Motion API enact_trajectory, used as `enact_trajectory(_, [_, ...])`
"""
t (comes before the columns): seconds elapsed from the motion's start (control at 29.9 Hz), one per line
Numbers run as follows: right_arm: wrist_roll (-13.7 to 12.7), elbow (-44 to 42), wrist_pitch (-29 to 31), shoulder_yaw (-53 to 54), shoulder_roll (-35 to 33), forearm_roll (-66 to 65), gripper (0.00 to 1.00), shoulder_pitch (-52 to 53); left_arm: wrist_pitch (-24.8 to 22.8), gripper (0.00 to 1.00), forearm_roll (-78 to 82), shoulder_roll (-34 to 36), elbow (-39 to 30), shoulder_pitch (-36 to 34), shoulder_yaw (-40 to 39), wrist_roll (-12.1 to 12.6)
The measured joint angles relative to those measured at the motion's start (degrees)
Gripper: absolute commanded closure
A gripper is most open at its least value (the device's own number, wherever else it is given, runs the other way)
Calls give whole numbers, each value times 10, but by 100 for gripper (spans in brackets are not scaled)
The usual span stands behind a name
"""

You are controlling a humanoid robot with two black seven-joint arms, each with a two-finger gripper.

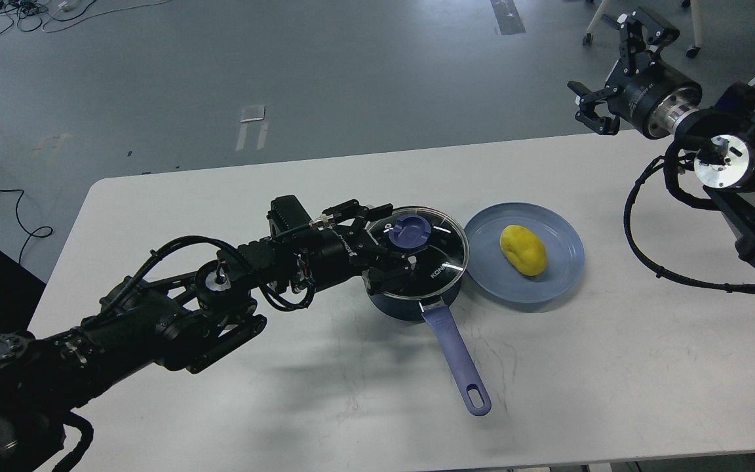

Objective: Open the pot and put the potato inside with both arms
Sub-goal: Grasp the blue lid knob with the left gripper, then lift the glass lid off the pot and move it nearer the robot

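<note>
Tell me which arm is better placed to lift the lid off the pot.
Left. Its end effector is already at the lid, fingers spread around the blue knob. The right end effector hangs open, off the table's far edge.

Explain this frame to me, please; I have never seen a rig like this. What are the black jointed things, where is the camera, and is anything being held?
The camera sits in a humanoid robot's head, looking forward and down at a white table. The black jointed things are its own two arms. The left gripper reaches in from the left, its fingers spread around the blue knob of the glass lid on a small navy saucepan, whose long handle points toward the camera. The lid is still on, and whether the fingers already touch the knob is not clear. The right gripper is raised beyond the table's far edge, open and empty. Beside the pan, a yellow potato lies on a light-blue plate.
</note>
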Motion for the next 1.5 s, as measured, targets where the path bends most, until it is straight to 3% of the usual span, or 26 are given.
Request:
enact_trajectory(0.13, [0, 0, 0, 0, 0, 0, 0, -1, 11, 21, 1, -1, 0, 3, 1, -1])
enact_trajectory(0.2, [0, 0, 0, 0, 0, 0, 0, -3, 14, 34, 2, -1, 0, 4, 6, -1])
enact_trajectory(0.5, [0, -1, 0, 0, -1, 0, 0, -6, 34, 51, 1, -10, 24, 4, 34, -1])
enact_trajectory(0.9, [0, -1, 1, 0, -1, 0, 0, -7, 35, 53, -2, -19, 37, -3, 34, -1])
enact_trajectory(1.5, [0, 0, 1, -1, 0, 0, 0, -8, 85, 52, -28, 10, 23, -14, 31, -3])
